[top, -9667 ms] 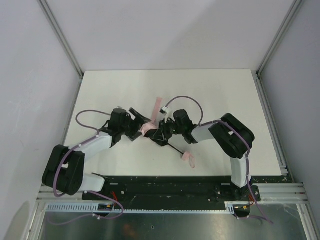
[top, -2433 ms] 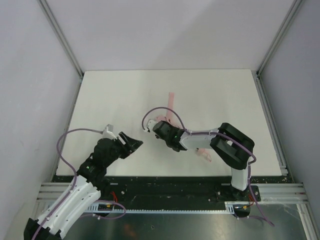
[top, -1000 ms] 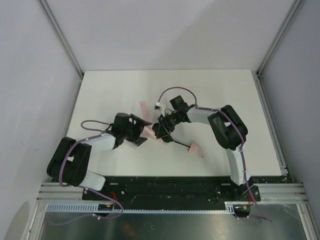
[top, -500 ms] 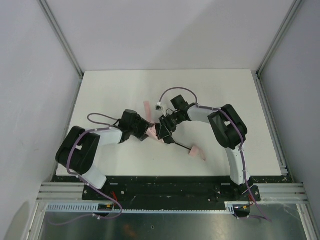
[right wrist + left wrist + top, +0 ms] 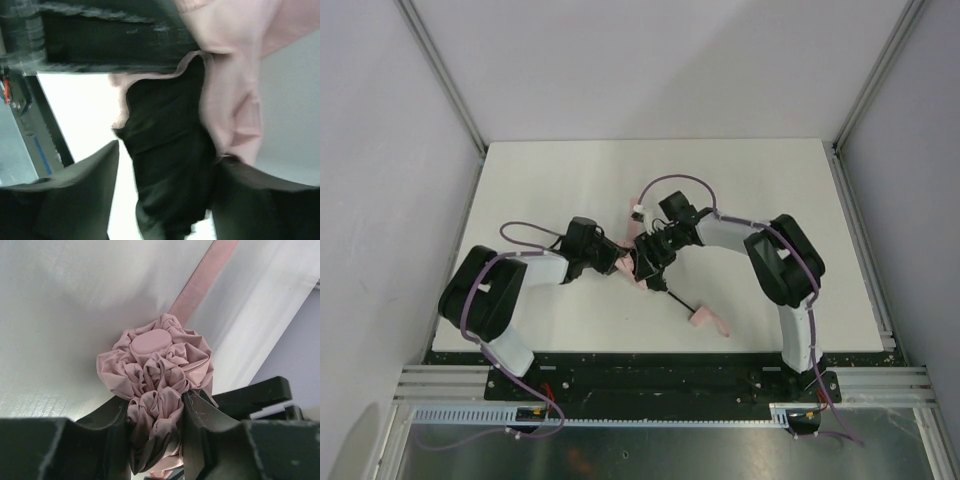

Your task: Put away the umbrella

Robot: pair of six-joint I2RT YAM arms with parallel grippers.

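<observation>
The pale pink umbrella lies folded at the table's middle, its thin black shaft running to the pink handle near the front edge. My left gripper is shut on the bunched fabric, a finger pressed against each side. A pink strap trails away behind the bundle. From the right, my right gripper stands open around the umbrella's black inner part; a gap shows beside its left finger, and pink fabric hangs at the right.
The white table is walled by grey panels with aluminium rails at its left and right edges. Both arms meet at the centre, and their purple cables loop above them. A black base rail runs along the near edge.
My left gripper has closed onto the pink fabric, and my right gripper has opened. The handle end has swung toward the front edge.
</observation>
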